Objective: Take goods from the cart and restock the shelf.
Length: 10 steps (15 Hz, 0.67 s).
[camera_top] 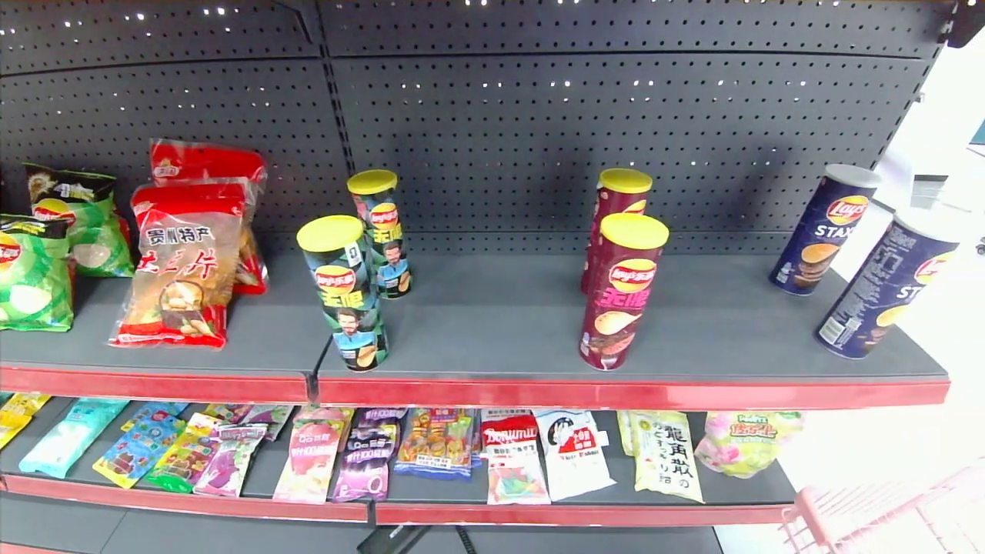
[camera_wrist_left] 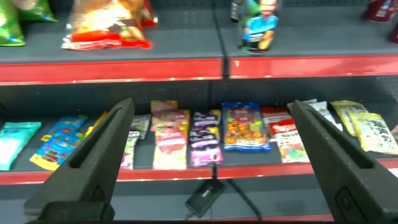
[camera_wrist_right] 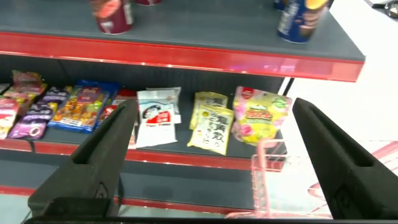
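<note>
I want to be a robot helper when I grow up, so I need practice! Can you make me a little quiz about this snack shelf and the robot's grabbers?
1. Pick one: how many tall maroon cardboard crisp tubes with yellow plastic lids stand on the upper dark grey metal shelf? A) one B) two C) four
2. True or false: the left gripper is shut on a snack packet.
3. Fill the gap: in the head view, the pink wire cart shows at the robot's ____ side.

Key: 1 B. 2 False, it is open and holds nothing. 3 Right.
</note>
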### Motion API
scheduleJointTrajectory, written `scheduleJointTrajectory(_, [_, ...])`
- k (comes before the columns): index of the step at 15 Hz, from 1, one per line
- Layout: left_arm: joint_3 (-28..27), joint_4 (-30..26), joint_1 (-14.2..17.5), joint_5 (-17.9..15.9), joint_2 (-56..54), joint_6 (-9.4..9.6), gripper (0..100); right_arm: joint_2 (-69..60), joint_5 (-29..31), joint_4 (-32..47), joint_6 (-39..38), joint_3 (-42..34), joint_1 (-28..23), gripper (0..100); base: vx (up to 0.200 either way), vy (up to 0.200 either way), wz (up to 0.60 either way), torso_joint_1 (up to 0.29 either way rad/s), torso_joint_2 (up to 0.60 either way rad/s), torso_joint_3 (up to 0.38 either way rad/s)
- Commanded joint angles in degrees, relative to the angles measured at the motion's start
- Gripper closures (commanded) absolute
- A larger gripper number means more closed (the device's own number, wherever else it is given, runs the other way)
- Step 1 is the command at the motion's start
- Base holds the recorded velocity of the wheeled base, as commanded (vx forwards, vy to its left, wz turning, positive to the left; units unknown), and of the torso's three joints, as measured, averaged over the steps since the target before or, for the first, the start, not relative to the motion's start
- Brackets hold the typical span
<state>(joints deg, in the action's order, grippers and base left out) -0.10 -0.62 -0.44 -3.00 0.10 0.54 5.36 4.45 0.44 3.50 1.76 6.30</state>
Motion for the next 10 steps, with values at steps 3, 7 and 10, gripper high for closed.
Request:
scheduleJointTrajectory(3, [0.0, 0.1, 0.0, 0.1, 0.1, -0.01, 0, 0.3, 0.0, 0.0, 0.0, 0.0, 0.0, 0, 0.000, -0.200, 0.00, 0.002, 0.00, -0.001])
scheduleJointTrajectory(7, [0.0, 0.0, 0.0, 0.1, 0.1, -0.18, 0, 0.3, 0.0, 0.0, 0.0, 0.0, 0.0, 0, 0.000, -0.100, 0.00, 0.002, 0.00, 0.002])
scheduleJointTrajectory(10, [0.0, 0.0, 0.0, 0.1, 0.1, -0.18, 0, 0.3, 0.1, 0.0, -0.1, 0.0, 0.0, 0, 0.000, 0.000, 0.00, 0.000, 0.00, 0.000])
